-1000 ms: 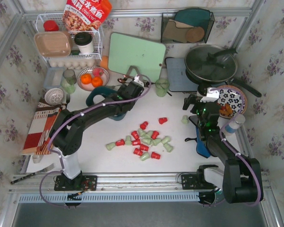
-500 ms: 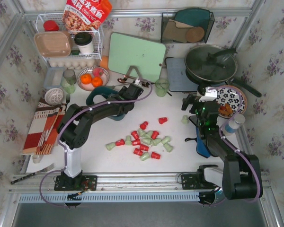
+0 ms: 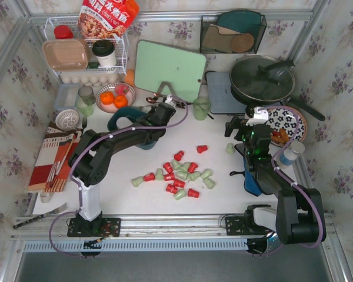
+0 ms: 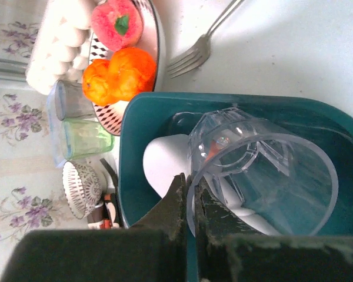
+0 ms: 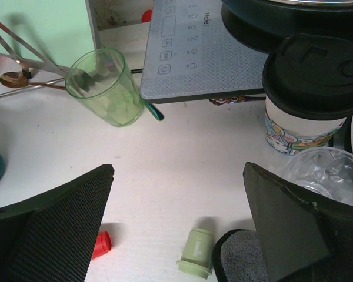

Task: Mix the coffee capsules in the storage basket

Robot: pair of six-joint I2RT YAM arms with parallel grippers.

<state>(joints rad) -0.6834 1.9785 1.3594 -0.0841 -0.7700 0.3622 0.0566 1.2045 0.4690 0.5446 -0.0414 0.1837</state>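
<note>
Left gripper: jaws pinched shut on the rim of a clear cup, one finger inside the wall and one outside. The cup lies tipped on its side, mouth toward the camera, inside the storage basket, which sits directly under and ahead of the jaws. A white object sits behind the cup; can't tell what it is. Beyond the basket's far rim: a fork and a plate of oranges.

Right gripper: jaws wide apart, holding nothing. A mint capsule lies between them near the palm, and a red capsule lies just beside the left-hand finger. A green glass stands ahead, well apart.

The other coffee capsules lie loose on the table between the two arms. I see none in the basket.

Handling, my read:
- **Capsules:** light, rigid, smooth and tapered, so they'll roll and can squirt out of a pinch. Grip across the body near the wide end.
- **Basket:** stiff, light, likely to slide. Hold it by a rim wall.
</note>
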